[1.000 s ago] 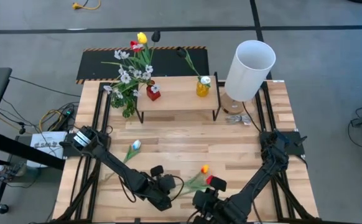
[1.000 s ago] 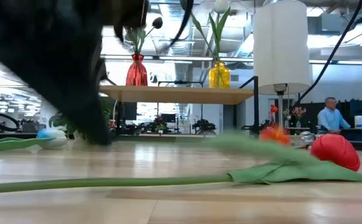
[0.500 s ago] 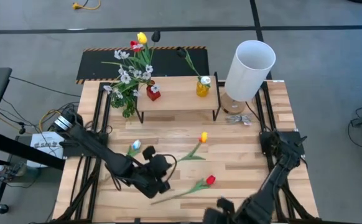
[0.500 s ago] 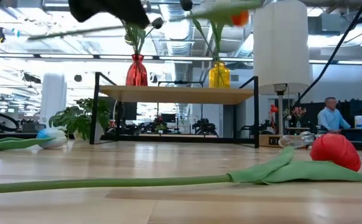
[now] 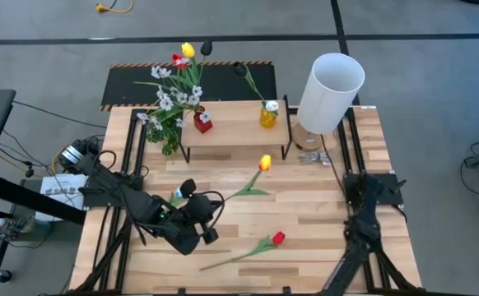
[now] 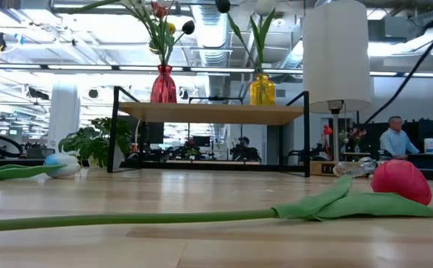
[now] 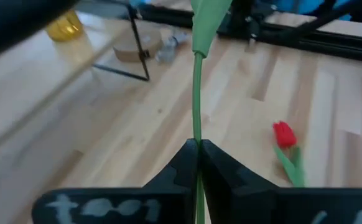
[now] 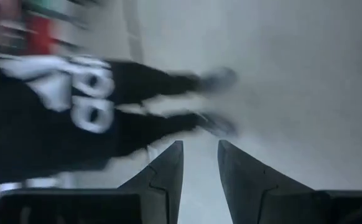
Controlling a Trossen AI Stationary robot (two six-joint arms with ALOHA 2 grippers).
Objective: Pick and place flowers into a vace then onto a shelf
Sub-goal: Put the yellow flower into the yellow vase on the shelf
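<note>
left gripper [image 5: 200,215]: you are holding its claw clamped on the green stem of the orange tulip [image 5: 264,163], low on the stem; that is probably why the head is swinging free toward 1 o'clock, short of the shelf [image 5: 235,123].
right gripper [image 8: 199,163]: you are parking this arm off the near edge at 5 o'clock; its claw is standing slightly apart with nothing between the fingers.
yellow vase [image 5: 268,115]: it is standing on the shelf at 12 o'clock holding a black tulip, likely the target for the lifted stem.
red vase [image 5: 202,122]: it is standing on the shelf's left part, already crowded with flowers.
red tulip [image 5: 278,238]: it is lying flat on the table at 5 o'clock, still waiting.
blue-white tulip [image 5: 179,191]: it is lying at 9 o'clock, just beside the left gripper.
table [image 5: 330,214]: you are working on pale wood planks, with a white lamp [image 5: 330,80] at 2 o'clock.
room: a seated person [image 6: 393,140] is showing far behind the table.
</note>
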